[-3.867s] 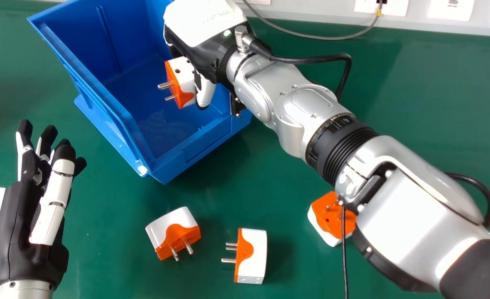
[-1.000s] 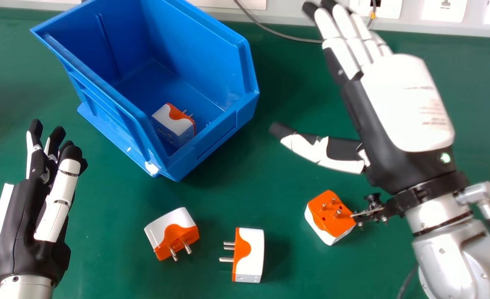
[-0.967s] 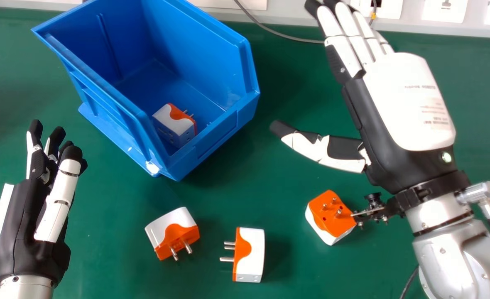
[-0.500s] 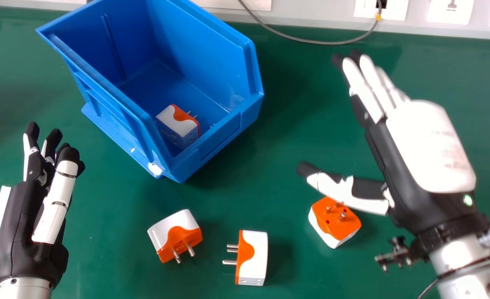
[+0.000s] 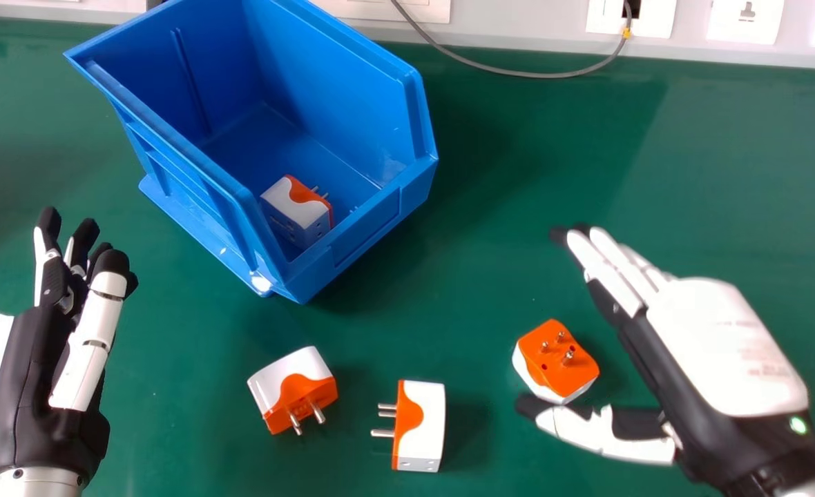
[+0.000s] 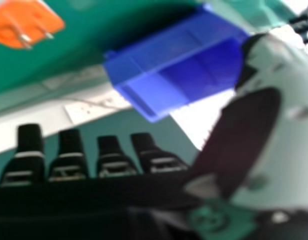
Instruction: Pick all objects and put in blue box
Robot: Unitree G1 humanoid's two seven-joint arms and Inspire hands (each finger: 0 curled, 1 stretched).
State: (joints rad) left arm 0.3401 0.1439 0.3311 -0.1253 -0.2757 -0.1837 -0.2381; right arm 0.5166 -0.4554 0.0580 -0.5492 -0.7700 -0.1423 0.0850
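My right hand [image 5: 725, 345] is spread wide, empty, beside the right plug [image 5: 554, 373]; I'd straddle it, avoiding the pins [image 5: 568, 356], then lift high over the box [image 5: 367, 231], where one plug [image 5: 293, 205] lies. Left plug [image 5: 289, 383] and middle plug [image 5: 425, 428] share the tabletop [image 5: 490, 276]; my left hand [image 5: 27, 386] hovers at left

Four orange-and-white plug adapters [image 5: 429, 428] are showing, along with one open blue box [image 5: 338, 76] and one thin grey cable [image 5: 552, 76].
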